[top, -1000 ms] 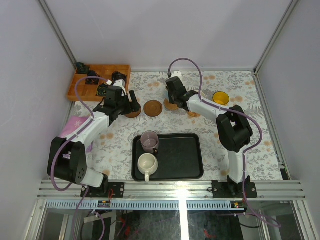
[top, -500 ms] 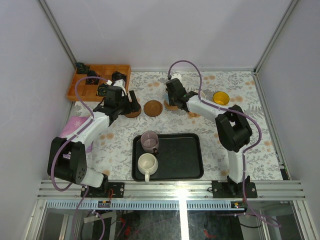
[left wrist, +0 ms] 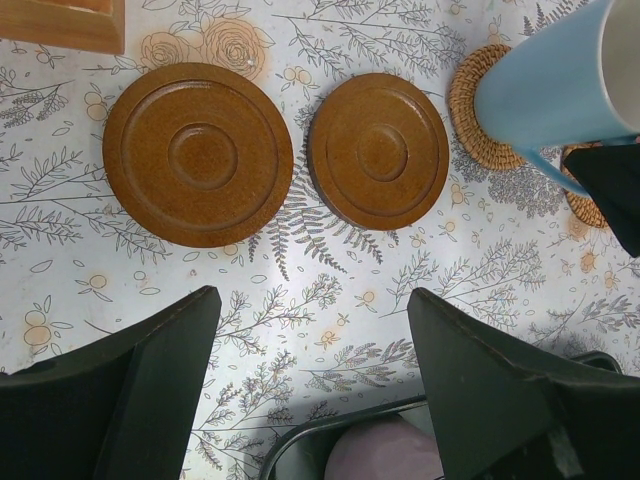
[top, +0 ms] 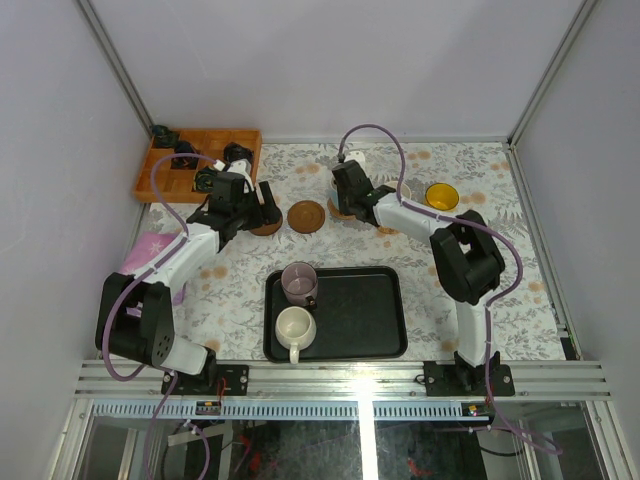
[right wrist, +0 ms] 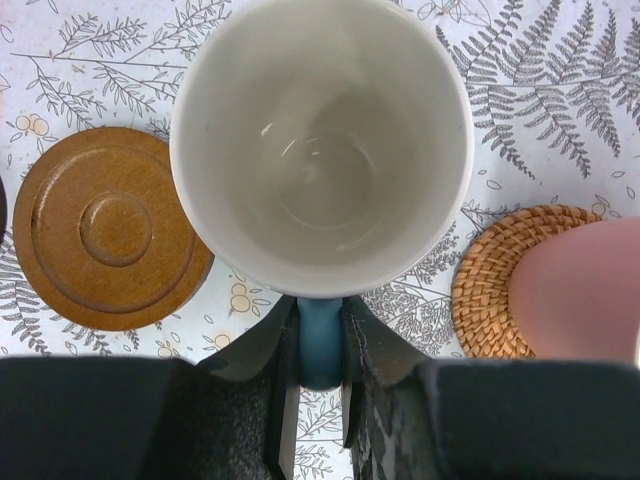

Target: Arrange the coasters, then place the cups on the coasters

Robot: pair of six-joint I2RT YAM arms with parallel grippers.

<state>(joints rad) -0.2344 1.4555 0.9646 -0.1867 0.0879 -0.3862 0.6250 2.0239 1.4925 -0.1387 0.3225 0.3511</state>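
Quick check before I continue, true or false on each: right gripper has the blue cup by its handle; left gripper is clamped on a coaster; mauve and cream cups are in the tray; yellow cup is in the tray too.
1. The right gripper holds the light blue cup by its handle. True.
2. The left gripper is shut on a coaster. False: it is open and empty above two wooden coasters.
3. The mauve cup and cream cup stand in the black tray. True.
4. The yellow cup is in the tray. False: it stands well outside it, at the far right.

Black tray (top: 362, 312), compartmented wooden box (top: 212, 140)
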